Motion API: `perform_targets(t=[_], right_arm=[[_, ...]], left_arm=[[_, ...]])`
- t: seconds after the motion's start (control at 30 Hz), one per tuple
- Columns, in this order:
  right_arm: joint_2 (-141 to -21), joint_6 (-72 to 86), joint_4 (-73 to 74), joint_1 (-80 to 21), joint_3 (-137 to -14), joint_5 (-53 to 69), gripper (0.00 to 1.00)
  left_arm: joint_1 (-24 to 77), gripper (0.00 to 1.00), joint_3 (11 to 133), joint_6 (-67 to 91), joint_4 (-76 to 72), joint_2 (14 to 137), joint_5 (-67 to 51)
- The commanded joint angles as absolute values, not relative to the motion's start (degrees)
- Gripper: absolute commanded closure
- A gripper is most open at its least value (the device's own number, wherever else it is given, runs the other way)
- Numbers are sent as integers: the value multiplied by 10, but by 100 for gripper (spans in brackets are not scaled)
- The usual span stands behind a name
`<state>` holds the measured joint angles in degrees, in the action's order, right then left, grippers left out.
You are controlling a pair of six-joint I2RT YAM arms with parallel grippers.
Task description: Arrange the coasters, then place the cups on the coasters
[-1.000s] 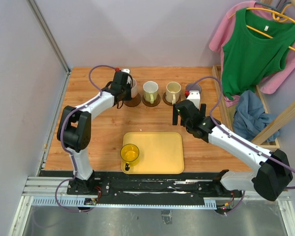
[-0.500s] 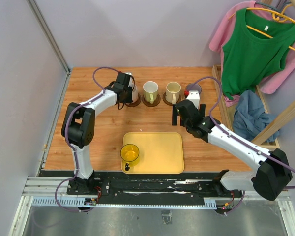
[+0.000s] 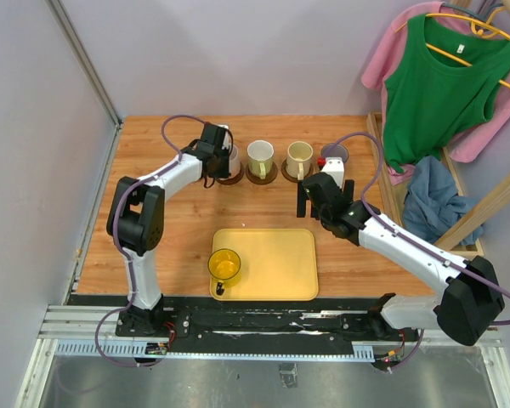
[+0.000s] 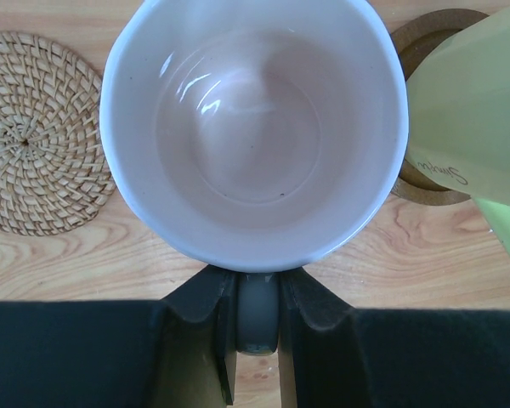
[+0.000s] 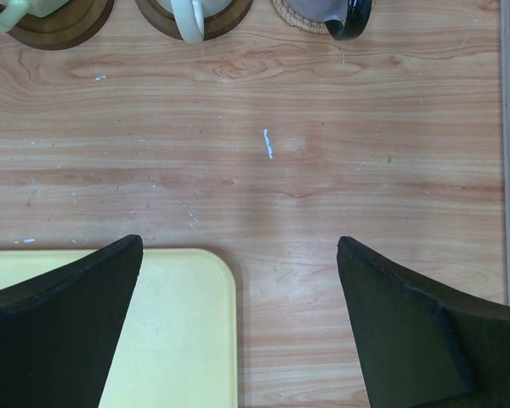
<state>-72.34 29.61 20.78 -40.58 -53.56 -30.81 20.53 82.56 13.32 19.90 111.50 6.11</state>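
Observation:
My left gripper (image 4: pixel 257 287) is shut on the handle of the pale pink cup (image 4: pixel 255 127), which stands upright. From above, that cup (image 3: pixel 231 158) is over a dark brown coaster (image 3: pixel 231 178); contact cannot be seen. A woven tan coaster (image 4: pixel 34 132) lies bare to its left. The green-white cup (image 3: pixel 260 156), cream cup (image 3: pixel 300 155) and grey-purple cup (image 3: pixel 334 154) each sit on a coaster in the same row. The translucent yellow cup (image 3: pixel 224 265) stands on the yellow tray (image 3: pixel 276 263). My right gripper (image 5: pixel 238 245) hangs open and empty over the tray's far right corner.
A wooden rack (image 3: pixel 459 212) with hanging clothes and a blue cloth (image 3: pixel 429 200) stands along the table's right edge. A purple wall (image 3: pixel 34 170) closes off the left side. Bare wood (image 5: pixel 323 153) lies between the cup row and the tray.
My left gripper has shifted slightly right and nearer with the pink cup, settling over the dark coaster. The right gripper has barely moved.

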Motion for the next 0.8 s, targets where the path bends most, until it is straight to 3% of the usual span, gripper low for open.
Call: perform_targets(t=[0.0, 0.13, 0.27, 0.57, 0.77], right_arm=[[-725, 303, 200, -399, -548, -304, 2], [-725, 306, 200, -398, -545, -303, 2], [-724, 305, 200, -398, -543, -302, 2], [-726, 310, 200, -398, -544, -298, 2], [-722, 313, 200, -398, -538, -296, 2]], left_arm=[[206, 77, 855, 134, 176, 1120, 51], [206, 59, 854, 135, 177, 1121, 54], [206, 54, 853, 138, 178, 1120, 54], [210, 57, 840, 139, 179, 1111, 58], [212, 73, 824, 140, 181, 1098, 72]])
